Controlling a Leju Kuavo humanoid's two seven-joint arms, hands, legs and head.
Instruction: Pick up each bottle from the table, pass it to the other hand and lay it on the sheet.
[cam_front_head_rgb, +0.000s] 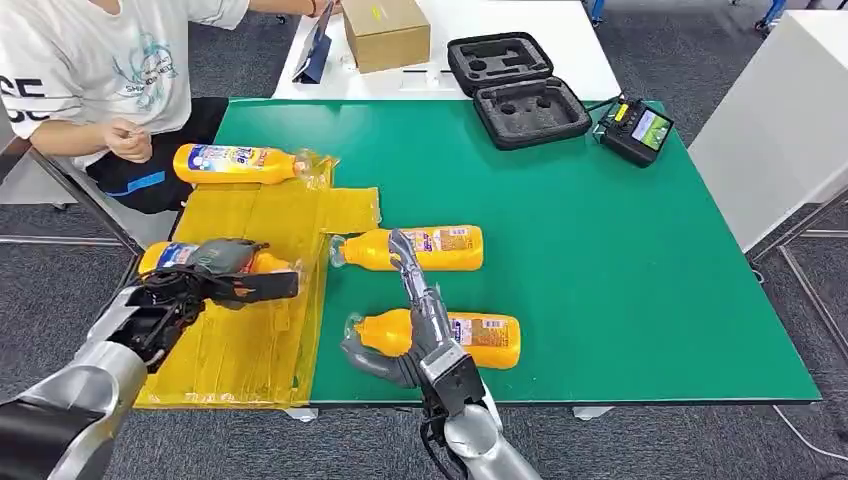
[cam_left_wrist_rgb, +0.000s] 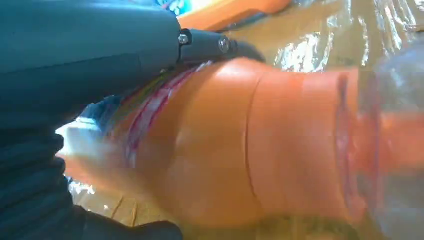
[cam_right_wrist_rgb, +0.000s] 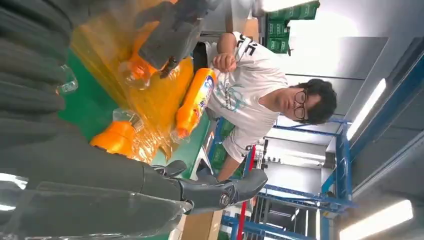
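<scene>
Left hand (cam_front_head_rgb: 205, 275) is clamped on an orange bottle (cam_front_head_rgb: 262, 263), holding it over the near-left part of the yellow sheet (cam_front_head_rgb: 260, 330). In the left wrist view the bottle (cam_left_wrist_rgb: 240, 145) sits tight against the hand, its clear cap end pointing away from the palm, crinkled sheet (cam_left_wrist_rgb: 350, 35) right behind it. Can't tell if the bottle is touching the sheet or just above it.

Right hand (cam_front_head_rgb: 415, 320) is over the green surface (cam_front_head_rgb: 600, 260), fingers spread and not gripping anything. It lies across the neck end of the nearest bottle (cam_front_head_rgb: 470, 338), which lies flat on the surface near the front edge, cap toward the sheet. Can't tell whether the hand is touching that bottle.

A third bottle (cam_front_head_rgb: 420, 248) lies flat on the surface just behind the right hand's fingertips, cap end at the edge of the sheet.

A fourth bottle (cam_front_head_rgb: 235, 163) lies on its side at the far end of the sheet, cap to the right.

Person in a white T-shirt (cam_front_head_rgb: 90, 70) sits at the far-left corner, one hand (cam_front_head_rgb: 128, 140) near the fourth bottle.

Far end: open black foam case (cam_front_head_rgb: 515, 88), a handheld controller with a screen (cam_front_head_rgb: 636, 130), a cardboard box (cam_front_head_rgb: 385, 32).
</scene>
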